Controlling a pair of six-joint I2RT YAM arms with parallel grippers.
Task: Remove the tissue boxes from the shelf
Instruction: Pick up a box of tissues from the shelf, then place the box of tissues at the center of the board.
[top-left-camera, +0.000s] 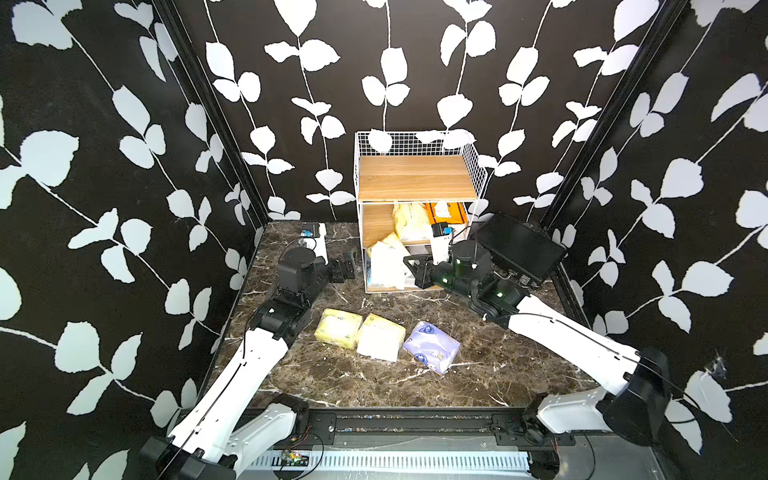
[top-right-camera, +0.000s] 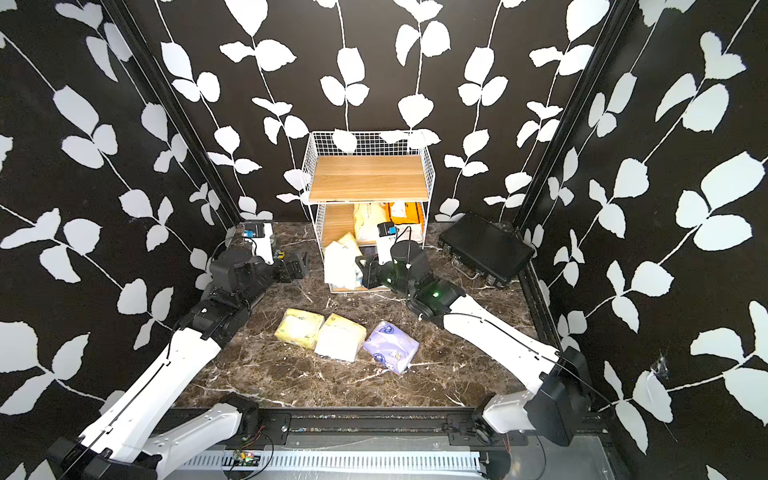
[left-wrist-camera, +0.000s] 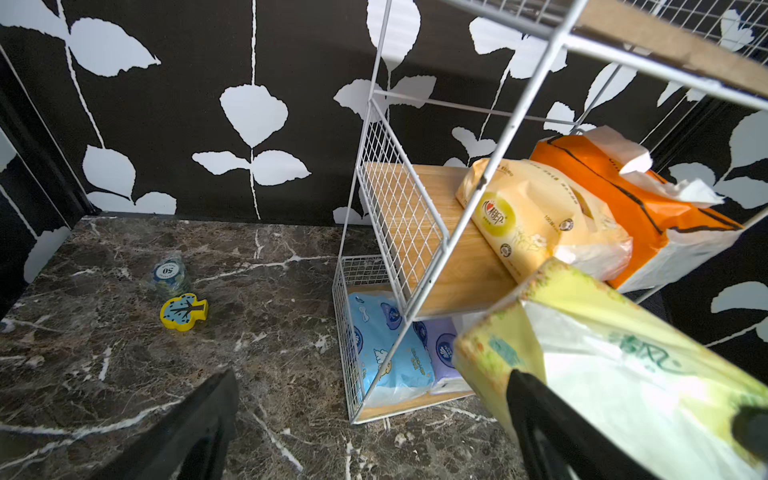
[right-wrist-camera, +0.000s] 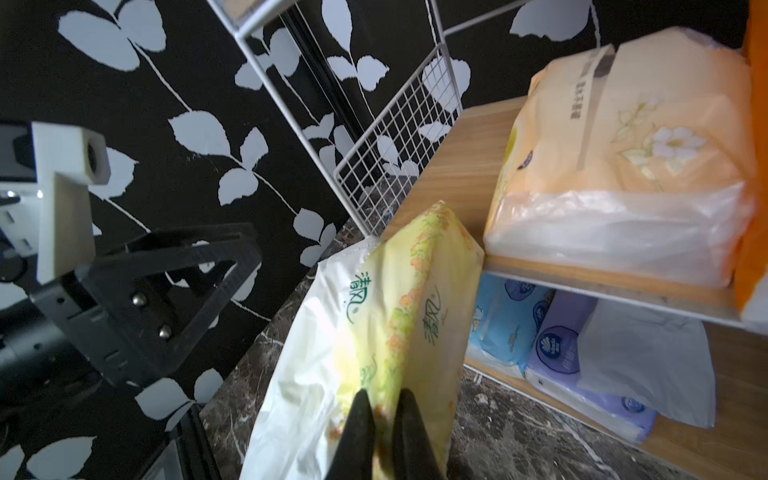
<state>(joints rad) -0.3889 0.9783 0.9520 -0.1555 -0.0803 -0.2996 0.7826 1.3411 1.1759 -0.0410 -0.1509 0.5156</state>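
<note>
Top views, both: shelf (top-left-camera: 415, 176) stands at the far middle of the table (top-left-camera: 478, 365), top board bare. Right gripper (top-left-camera: 417, 270) is at the shelf's near face, clamped on a tilted pack (top-left-camera: 386, 259), yellow-green, which hangs in front of the lower tiers. Left gripper (top-left-camera: 344, 270) is raised just left of the shelf, jaws spread wide, holding nothing. Middle tier: cream pack (top-left-camera: 411, 222), with orange box (top-left-camera: 446, 212) to its right. Near table, side by side: yellow pack (top-left-camera: 338, 327), white pack (top-left-camera: 380, 338), lavender pack (top-left-camera: 432, 347). Black case (top-left-camera: 519, 247) lies right of the shelf.

Left wrist: both fingers far apart, nothing between them. Tilted pack fills the frame beside one finger. Bottom tier holds blue pack (left-wrist-camera: 386, 349), with purple pack (left-wrist-camera: 444, 347) against it. Chip stack (left-wrist-camera: 168, 272) and yellow toy (left-wrist-camera: 183, 311) lie on the marble left of the shelf.

Right wrist: fingertips (right-wrist-camera: 359, 415) pinch the tilted pack's end. Its other end reaches the middle board's near left corner; contact unclear. Cream pack sits on that board.
</note>
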